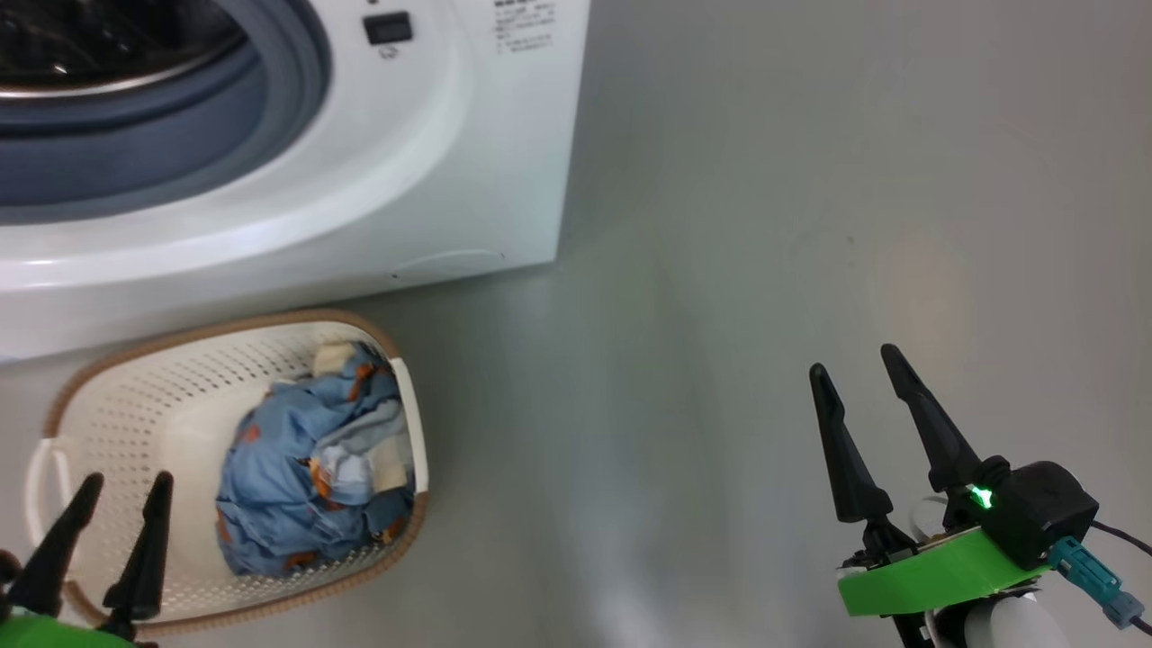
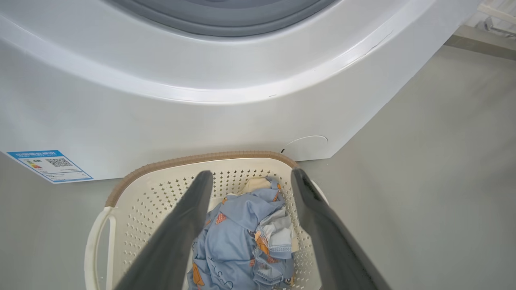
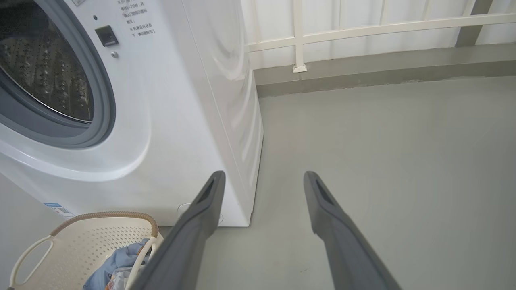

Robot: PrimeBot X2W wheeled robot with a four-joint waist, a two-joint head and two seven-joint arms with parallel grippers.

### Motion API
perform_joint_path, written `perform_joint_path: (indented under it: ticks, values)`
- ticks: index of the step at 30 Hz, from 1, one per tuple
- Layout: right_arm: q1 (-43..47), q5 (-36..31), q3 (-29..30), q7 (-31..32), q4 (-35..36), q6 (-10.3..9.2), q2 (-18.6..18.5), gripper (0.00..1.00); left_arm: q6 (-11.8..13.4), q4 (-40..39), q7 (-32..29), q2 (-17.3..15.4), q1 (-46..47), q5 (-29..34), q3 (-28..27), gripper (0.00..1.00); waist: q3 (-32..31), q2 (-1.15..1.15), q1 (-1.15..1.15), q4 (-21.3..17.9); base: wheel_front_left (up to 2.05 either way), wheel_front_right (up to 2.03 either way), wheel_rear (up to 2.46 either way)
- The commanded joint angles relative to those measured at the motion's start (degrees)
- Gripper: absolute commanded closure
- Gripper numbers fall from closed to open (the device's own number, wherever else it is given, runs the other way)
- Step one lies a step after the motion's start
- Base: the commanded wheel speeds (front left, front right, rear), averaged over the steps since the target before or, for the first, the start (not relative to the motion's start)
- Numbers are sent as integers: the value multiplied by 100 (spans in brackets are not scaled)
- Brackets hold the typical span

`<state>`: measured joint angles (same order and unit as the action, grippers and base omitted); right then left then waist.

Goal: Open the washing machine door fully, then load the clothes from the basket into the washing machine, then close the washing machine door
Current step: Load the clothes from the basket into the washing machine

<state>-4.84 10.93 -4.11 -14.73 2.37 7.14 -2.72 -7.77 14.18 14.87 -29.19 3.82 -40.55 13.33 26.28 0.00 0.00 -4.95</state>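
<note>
**Both grippers spread and empty; clothes in the basket**

Your left gripper (image 1: 126, 480) hovers with its two dark fingers spread apart and gripping nothing. In the head view it sits over the near left part of the basket (image 1: 135, 396). In its own wrist view the fingers frame the clothes (image 2: 242, 237) lying below them.

Your right gripper (image 1: 853, 360) is spread just as wide and is also empty. It hangs over the bare grey floor (image 1: 765, 225), well apart from the basket and to the right of the washing machine (image 1: 432, 180).

The clothes are a crumpled light blue bundle with orange-brown prints and a pale patch. They lie in the right half of the basket, against its far right wall. The basket stands on the floor just in front of the machine's lower front panel, near the round filter cap (image 2: 306, 147) and to the right of the blue energy sticker (image 2: 50, 165).

The machine's round opening shows the grey-blue gasket (image 1: 135, 171) and the steel perforated drum (image 3: 44, 68) uncovered. A white railing (image 3: 363, 30) runs behind the machine.
</note>
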Motion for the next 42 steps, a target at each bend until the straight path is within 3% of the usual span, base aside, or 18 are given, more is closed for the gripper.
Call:
perform_joint_path:
  ticks: [1,15,30,42]
  values:
    - [-44,76,-172,-27,190,35,-16,0,29,-48,13,-329,198,-96,-131,0,498,0,0,-333,0,0,0]
    - [-30,205,-284,-27,582,35,-16,0,29,115,13,-1248,836,-615,752,0,1377,0,0,-713,0,0,0]
    - [-235,220,-397,-27,467,35,-16,0,29,403,13,-1804,1524,-978,1432,0,2363,0,0,-688,0,0,0]
    - [-265,335,-592,-27,617,35,-16,0,29,551,13,-2398,2011,-1244,2009,0,2903,0,0,-918,0,0,0]
